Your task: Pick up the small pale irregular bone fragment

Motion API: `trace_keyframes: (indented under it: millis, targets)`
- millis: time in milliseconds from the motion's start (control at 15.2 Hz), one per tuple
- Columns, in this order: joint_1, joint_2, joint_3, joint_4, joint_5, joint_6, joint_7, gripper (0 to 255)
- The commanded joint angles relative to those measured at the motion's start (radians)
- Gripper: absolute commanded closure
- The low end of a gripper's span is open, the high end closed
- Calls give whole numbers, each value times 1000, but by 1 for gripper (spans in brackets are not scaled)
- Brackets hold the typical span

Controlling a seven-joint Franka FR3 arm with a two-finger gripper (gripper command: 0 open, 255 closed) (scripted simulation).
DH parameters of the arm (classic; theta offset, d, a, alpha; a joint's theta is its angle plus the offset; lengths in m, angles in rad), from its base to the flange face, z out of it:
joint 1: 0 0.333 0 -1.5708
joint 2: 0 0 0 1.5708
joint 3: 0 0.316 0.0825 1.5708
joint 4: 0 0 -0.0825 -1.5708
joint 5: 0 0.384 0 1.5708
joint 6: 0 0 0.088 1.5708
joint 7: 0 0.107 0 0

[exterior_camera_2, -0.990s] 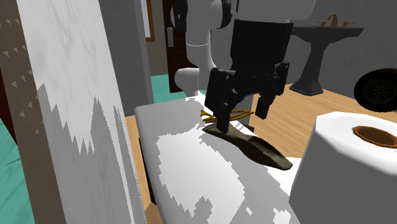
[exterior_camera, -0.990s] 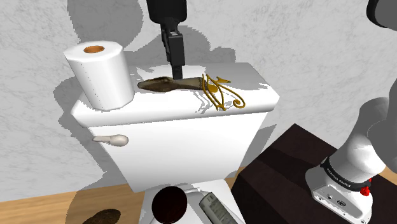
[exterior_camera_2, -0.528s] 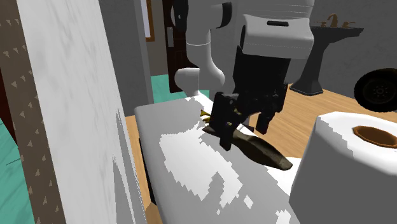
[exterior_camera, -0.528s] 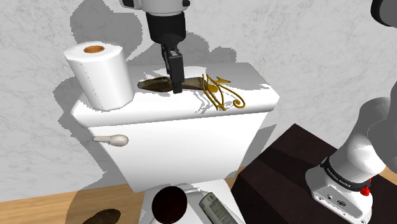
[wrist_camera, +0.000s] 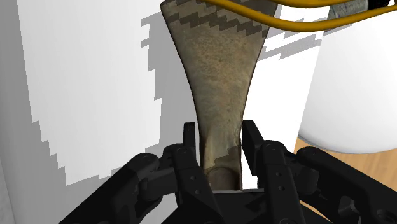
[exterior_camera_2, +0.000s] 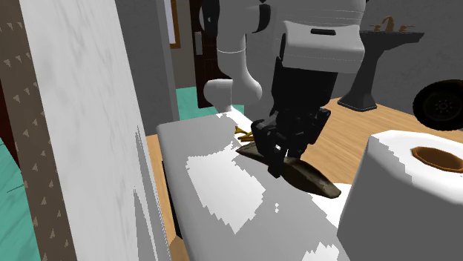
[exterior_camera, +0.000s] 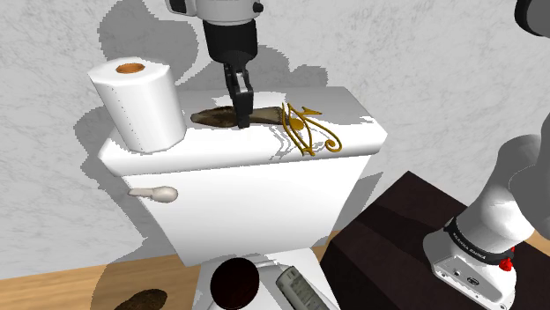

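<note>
The hand (exterior_camera: 240, 118) is down on top of a white toilet tank lid (exterior_camera: 264, 148), clenched around the bone fragment (exterior_camera: 211, 116), which in these renders is a mottled brown, long and flat rather than pale. In the wrist view the two black fingers (wrist_camera: 191, 149) press against either side of the fragment's narrow middle, with the piece widening away from the hand (wrist_camera: 221, 137) towards a gold wire ornament (wrist_camera: 305, 22). From the shoulder view the fragment lies flat on the far middle of the lid, between a toilet paper roll (exterior_camera: 141, 101) standing upright at that view's left and the gold ornament (exterior_camera: 308, 130) at its right, and the ornament sits just beside the fragment's end. In the second exterior view the hand (exterior_camera_2: 278, 159) grips the fragment (exterior_camera_2: 308, 178) around its middle, the dark tapering tip points towards the near roll (exterior_camera_2: 404, 193), and the ornament (exterior_camera_2: 243, 133) peeks out behind the fingers, all on the lid (exterior_camera_2: 215, 185). A pale flush handle (exterior_camera: 154, 193) sticks out of the tank front below the roll. The dark stand (exterior_camera: 388, 238) sits at the shoulder view's lower right, and a dark pedestal basin (exterior_camera_2: 378, 67) stands far off on a wooden floor (exterior_camera_2: 349, 126)
</note>
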Motion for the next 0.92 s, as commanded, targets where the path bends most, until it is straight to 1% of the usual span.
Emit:
trace_keyframes:
  millis: [0,132,198,858]
  targets:
    - [0,0,0,0,0,0,0,255]
    - [1,2,0,2,-1,0,1,255]
    - [2,4,0,19,-1,-15,0,255]
    - [22,54,4,225,-18,-174,0,255]
